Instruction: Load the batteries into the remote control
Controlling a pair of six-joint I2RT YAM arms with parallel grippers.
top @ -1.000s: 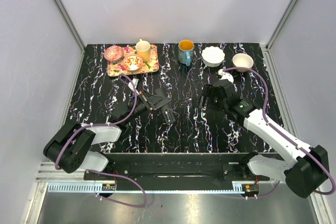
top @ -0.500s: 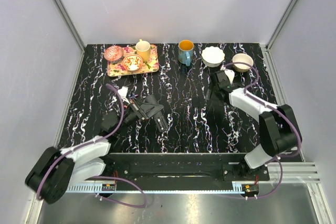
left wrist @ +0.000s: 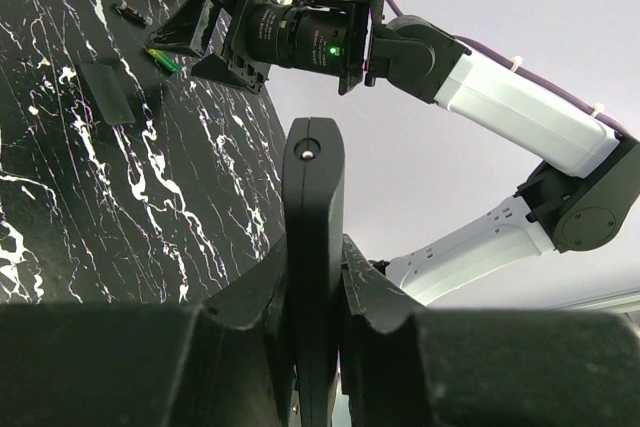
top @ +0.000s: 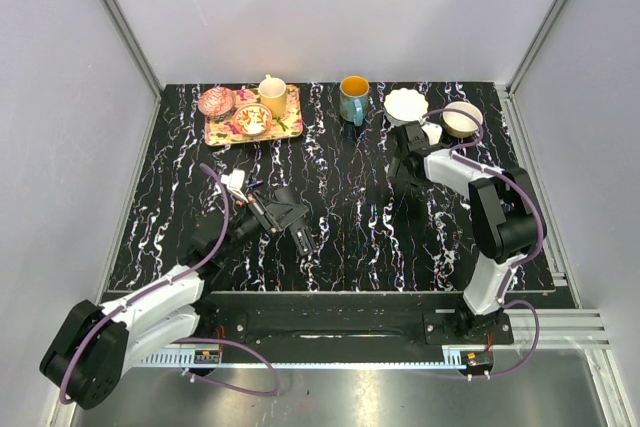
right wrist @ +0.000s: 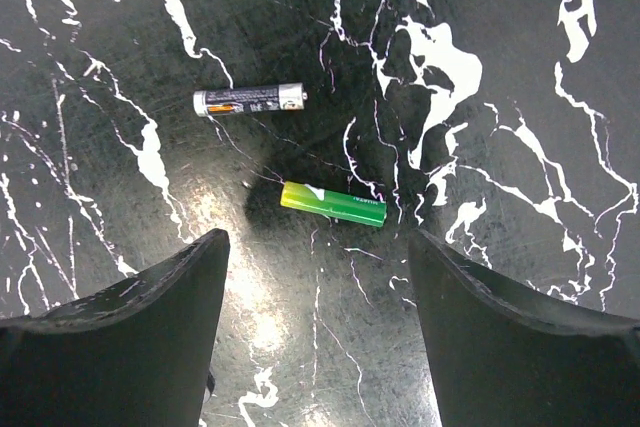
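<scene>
My left gripper (left wrist: 313,259) is shut on the black remote control (left wrist: 313,182), which it holds edge-on above the table; from above, the remote (top: 301,234) sticks out toward the near side of that gripper (top: 278,211). Two batteries lie loose on the black marbled table: a green one (right wrist: 333,204) and a silver-and-black one (right wrist: 249,100). My right gripper (right wrist: 315,247) hovers open just above them, the green battery nearest its gap. In the left wrist view a flat black battery cover (left wrist: 105,93) lies beside the green battery (left wrist: 163,60).
A flowered tray (top: 287,128) with small cups stands at the back left. A blue mug (top: 353,99), a white bowl (top: 406,105) and a tan bowl (top: 462,118) line the back edge close to the right gripper (top: 405,152).
The right gripper has moved toward the back of the table, its arm folding upright. The left arm has drawn the remote nearer and leftward.
</scene>
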